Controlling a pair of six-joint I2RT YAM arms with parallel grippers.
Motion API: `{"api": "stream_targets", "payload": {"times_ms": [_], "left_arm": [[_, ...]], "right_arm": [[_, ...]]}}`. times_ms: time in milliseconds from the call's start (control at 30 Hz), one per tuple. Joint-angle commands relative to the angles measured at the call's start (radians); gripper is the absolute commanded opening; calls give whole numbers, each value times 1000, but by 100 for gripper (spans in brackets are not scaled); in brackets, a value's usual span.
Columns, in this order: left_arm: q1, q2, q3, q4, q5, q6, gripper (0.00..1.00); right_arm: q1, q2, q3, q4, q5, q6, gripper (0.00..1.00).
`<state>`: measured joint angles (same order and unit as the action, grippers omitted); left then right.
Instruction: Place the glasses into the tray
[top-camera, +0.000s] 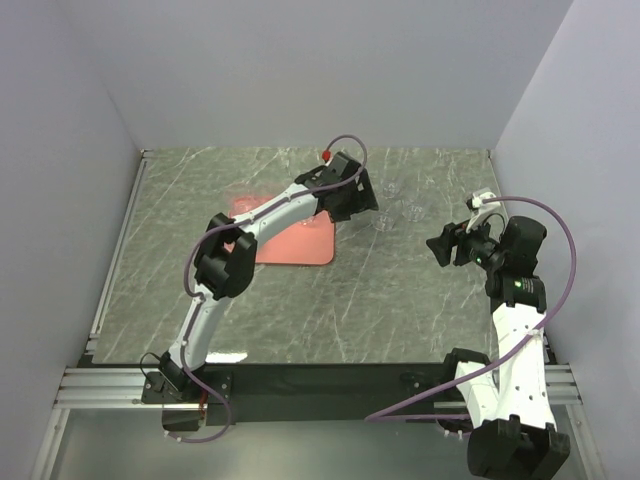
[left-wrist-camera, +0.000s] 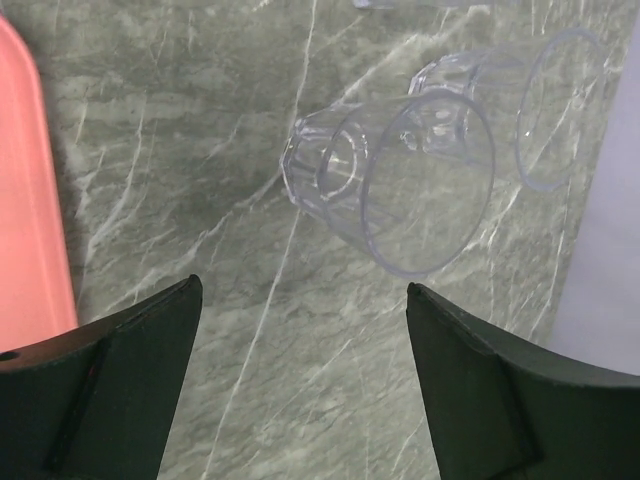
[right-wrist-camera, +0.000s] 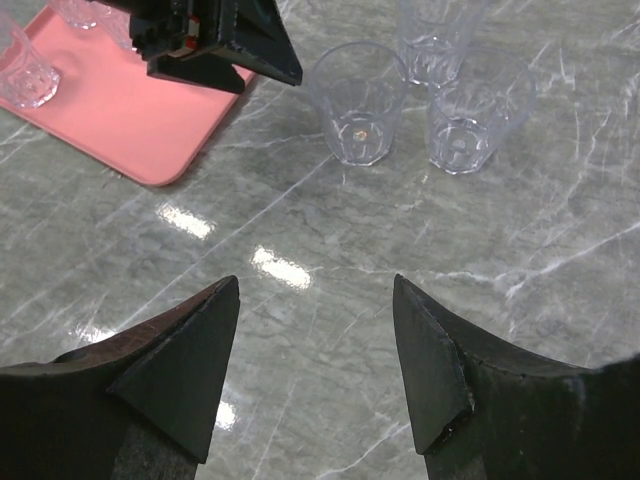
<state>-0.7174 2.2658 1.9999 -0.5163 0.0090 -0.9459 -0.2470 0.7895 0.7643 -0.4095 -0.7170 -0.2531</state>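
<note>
Three glasses (right-wrist-camera: 362, 105) are standing upright on the desk (right-wrist-camera: 330, 250), just beside the pink tray (right-wrist-camera: 130, 125), where at least two more are sitting. The left claw (left-wrist-camera: 302, 290) is hovering released and empty near the closest one; the right claw (right-wrist-camera: 315, 285) is hanging released and empty, well apart from them.

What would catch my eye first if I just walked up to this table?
The salmon-pink tray stands out on the grey marbled table, partly under the left arm. Right of it stand three clear glasses, almost invisible, with the left claw open beside them. The right claw, also open, hangs farther off, pointed their way.
</note>
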Motion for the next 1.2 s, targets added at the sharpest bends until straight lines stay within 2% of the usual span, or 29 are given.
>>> {"api": "stream_targets", "payload": {"times_ms": [0, 233, 400, 567, 700, 833, 1000, 1167], "left_arm": [[-5, 26, 92, -8, -17, -25, 88], [-5, 129, 206, -5, 2, -40, 73], [-4, 176, 264, -13, -6, -34, 59], [-4, 182, 257, -2, -6, -31, 50], [-5, 195, 254, -10, -6, -18, 34], [-5, 186, 234, -10, -6, 5, 23], [-5, 132, 200, 9, -6, 77, 1], [-5, 11, 73, 109, 46, 200, 0]], "right_arm": [[-9, -15, -5, 38, -24, 9, 70], [-11, -16, -6, 40, -22, 9, 70], [-12, -16, -8, 40, -30, 12, 69], [-14, -18, -10, 41, -33, 12, 69], [-15, -21, -10, 41, -33, 14, 69], [-18, -22, -10, 41, -35, 12, 69], [-21, -24, -13, 43, -41, 12, 69], [-23, -22, -13, 43, -39, 12, 69]]}}
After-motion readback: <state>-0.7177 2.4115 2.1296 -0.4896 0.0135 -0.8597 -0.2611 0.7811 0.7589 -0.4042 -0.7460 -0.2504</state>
